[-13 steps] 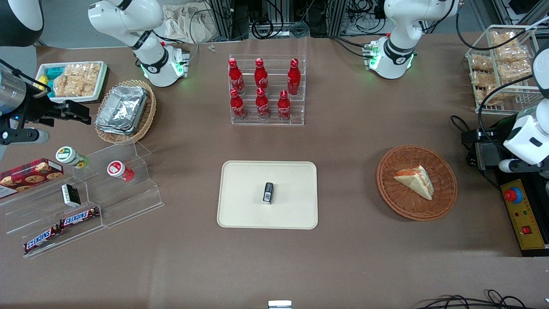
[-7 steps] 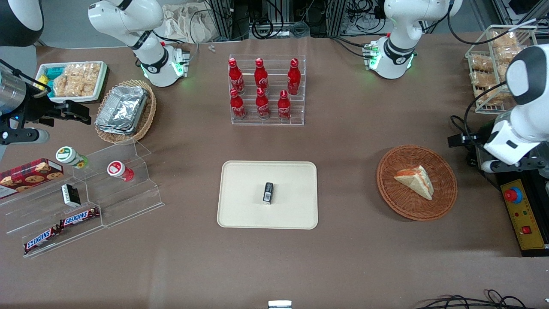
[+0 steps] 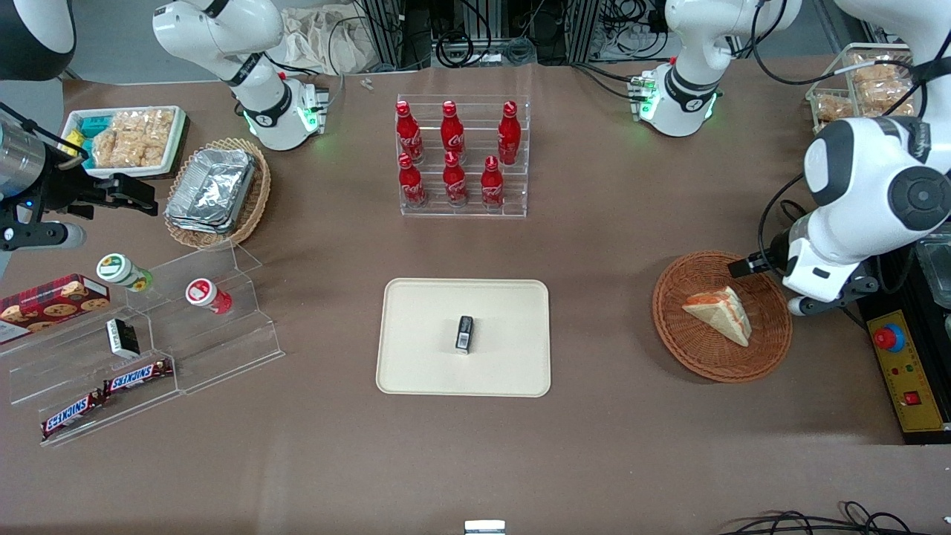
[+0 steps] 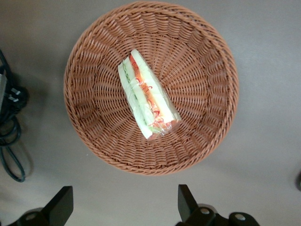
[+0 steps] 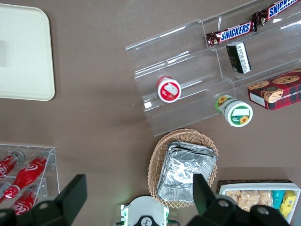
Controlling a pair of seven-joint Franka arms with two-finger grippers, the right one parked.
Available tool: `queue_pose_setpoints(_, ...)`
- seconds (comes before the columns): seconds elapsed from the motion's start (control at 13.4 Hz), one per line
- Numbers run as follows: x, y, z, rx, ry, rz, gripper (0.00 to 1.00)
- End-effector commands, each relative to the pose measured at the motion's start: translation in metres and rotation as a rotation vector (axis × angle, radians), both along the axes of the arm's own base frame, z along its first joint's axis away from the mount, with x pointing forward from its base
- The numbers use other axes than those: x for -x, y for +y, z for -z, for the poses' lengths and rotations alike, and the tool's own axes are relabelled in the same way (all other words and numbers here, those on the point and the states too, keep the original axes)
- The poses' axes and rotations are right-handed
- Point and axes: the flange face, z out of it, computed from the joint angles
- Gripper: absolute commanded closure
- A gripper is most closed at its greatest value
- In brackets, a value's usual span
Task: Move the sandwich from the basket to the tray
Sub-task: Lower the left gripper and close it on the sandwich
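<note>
Gripper (image 4: 122, 207) now above woven basket (image 4: 207, 136) (sandwich (image 4: 148, 101) apparently plastic-wrapped).

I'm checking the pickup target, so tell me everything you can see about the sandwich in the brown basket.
The sandwich is a triangular wedge of pale white bread in clear wrap, with orange-red and green filling along its cut edge. It stands on edge near the middle of the round reddish-brown wicker basket, touching only the weave. The gripper hovers above the basket's edge, fingers open, not touching it.
</note>
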Motion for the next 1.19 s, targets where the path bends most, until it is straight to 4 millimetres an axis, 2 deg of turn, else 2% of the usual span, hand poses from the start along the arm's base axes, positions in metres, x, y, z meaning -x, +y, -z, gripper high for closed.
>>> queue_pose_setpoints(0.0, -0.002, 0.004, 0.025, -0.026, 0.001, -0.25, 0.01)
queue_pose_setpoints(0.15, -0.009, 0.004, 0.032, -0.022, -0.043, -0.368, 0.01)
queue_pose_setpoints(0.37, -0.019, 0.002, 0.054, -0.028, -0.101, -0.578, 0.01)
queue_pose_setpoints(0.75, -0.017, 0.003, 0.087, -0.026, -0.14, -0.727, 0.01)
queue_pose_setpoints(1.12, -0.009, 0.003, 0.111, -0.032, -0.133, -0.74, 0.01)
